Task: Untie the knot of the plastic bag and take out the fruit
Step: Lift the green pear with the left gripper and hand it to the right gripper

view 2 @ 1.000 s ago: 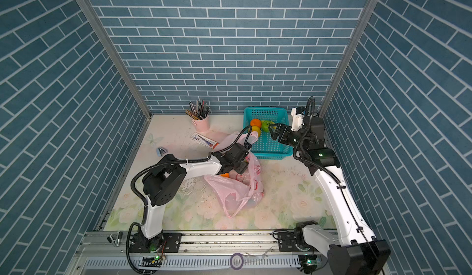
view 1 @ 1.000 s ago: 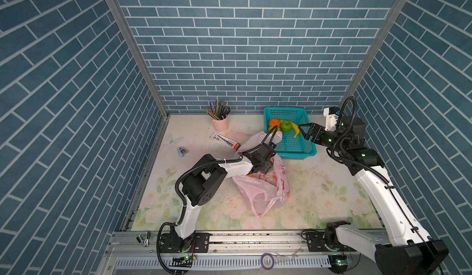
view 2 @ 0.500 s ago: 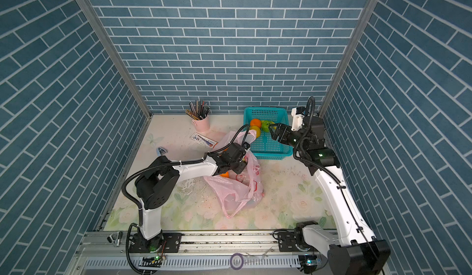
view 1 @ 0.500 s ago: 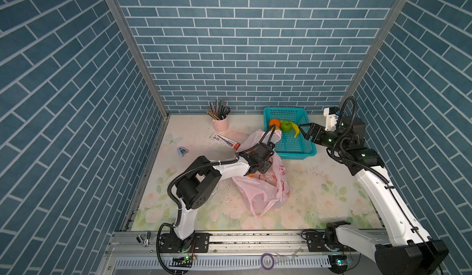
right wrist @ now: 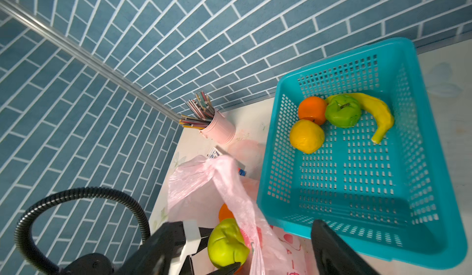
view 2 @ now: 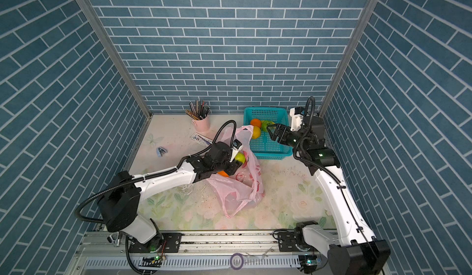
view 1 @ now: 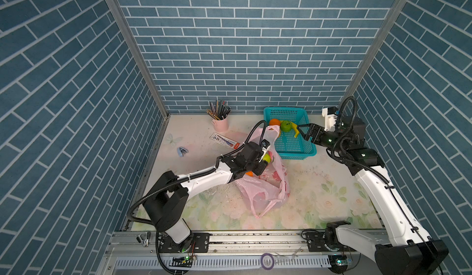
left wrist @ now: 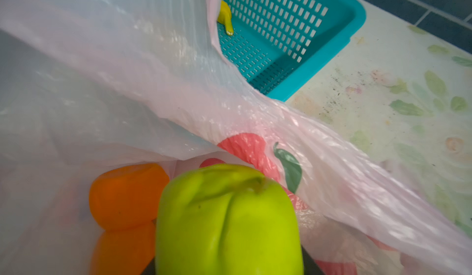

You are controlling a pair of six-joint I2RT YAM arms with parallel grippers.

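Left pincer (view 1: 264, 161) on green fruit (left wrist: 227, 220) above floral tabletop (view 1: 332, 184), blue-brick walls (view 1: 242, 43)

We record the bag (view 1: 258, 194) as translucent pink with red fruit prints and dark green leaves. We list the green fruit (left wrist: 227, 220) as lime and the orange (left wrist: 127, 194) as deep orange. The basket (view 1: 296, 156) is teal, the banana (right wrist: 383, 112) yellow, the walls (view 1: 229, 43) blue brick with white joints, and the table (view 1: 332, 184) pale floral.

A: State of the plastic bag (view 1: 258, 194)?
B: I log it pink, translucent, crumpled, mouth open. A green fruit (left wrist: 224, 220) sits at the mouth, with an orange (left wrist: 125, 194) beside it inside.
A: Others?
B: A second orange (right wrist: 312, 109), a lemon (right wrist: 306, 136) and a second green fruit (right wrist: 343, 110) lie together in the basket (view 1: 297, 156).
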